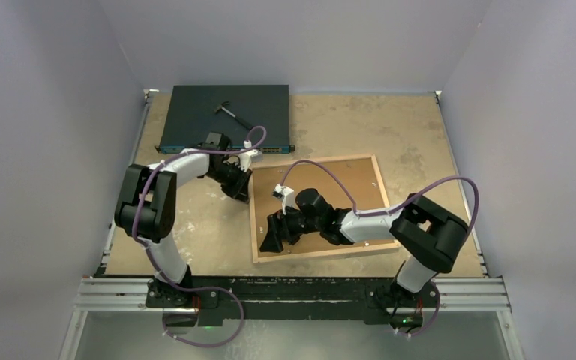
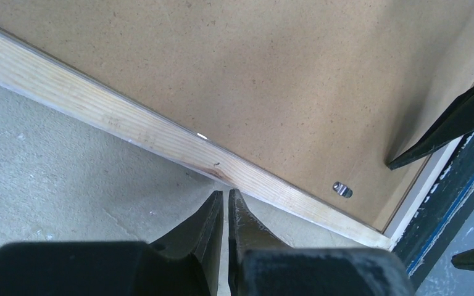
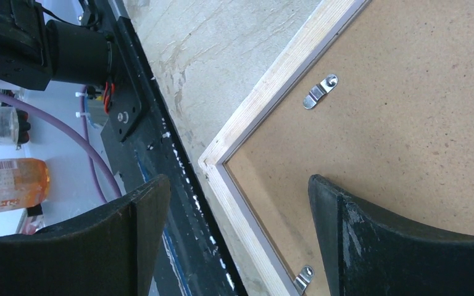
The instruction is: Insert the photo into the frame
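Jaws of the left arm together, empty, just beside the frame's (image 1: 322, 252) left rail; jaws of the right arm wide apart over its near-left corner; it lies face down right of tabletop (image 1: 405, 127) centre, backing board (image 1: 349, 180) in, photo unseen; likely light, stiff: grip the wood rail.

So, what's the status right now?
Left tool shut, at frame edge. Right tool open over frame corner. Frame face down, backing board in; photo unseen.
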Controlling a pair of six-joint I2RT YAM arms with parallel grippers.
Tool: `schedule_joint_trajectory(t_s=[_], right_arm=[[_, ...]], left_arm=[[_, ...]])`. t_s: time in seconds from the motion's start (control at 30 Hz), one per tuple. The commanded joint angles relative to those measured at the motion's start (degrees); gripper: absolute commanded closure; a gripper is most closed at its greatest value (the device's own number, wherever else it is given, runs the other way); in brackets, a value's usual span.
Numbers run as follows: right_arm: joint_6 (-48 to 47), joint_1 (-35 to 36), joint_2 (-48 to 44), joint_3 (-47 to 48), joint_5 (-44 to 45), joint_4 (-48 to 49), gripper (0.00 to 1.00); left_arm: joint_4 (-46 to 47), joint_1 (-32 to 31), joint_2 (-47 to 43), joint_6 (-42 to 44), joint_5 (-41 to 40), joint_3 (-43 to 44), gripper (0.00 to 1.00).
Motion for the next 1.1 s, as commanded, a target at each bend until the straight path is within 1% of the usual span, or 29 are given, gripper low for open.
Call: schedule_joint_trajectory(t_s=[0.0, 0.3, 0.6, 1.07], right_arm=[[0.6, -0.19, 0.93, 0.09, -0.1, 2.04, 0.16], [1.05, -0.16, 2.44, 0.76, 0.2, 2.86, 0.16], [1.77, -0.19, 6.88, 3.89, -0.04, 5.38, 0.17], [1.97, -0.17, 8.97, 5.44, -0.37, 6.63, 0.18]], left_arm=[[1.36, -0.32, -2.44, 1.9, -0.21, -0.98, 0.95], [1.62, -0.34, -3.08, 2.06, 0.19, -1.78, 0.96], [1.62, -0.37, -3.49, 2.01, -0.03, -2.01, 0.96], [1.36, -0.81, -4.05, 1.84, -0.11, -1.79, 0.97]])
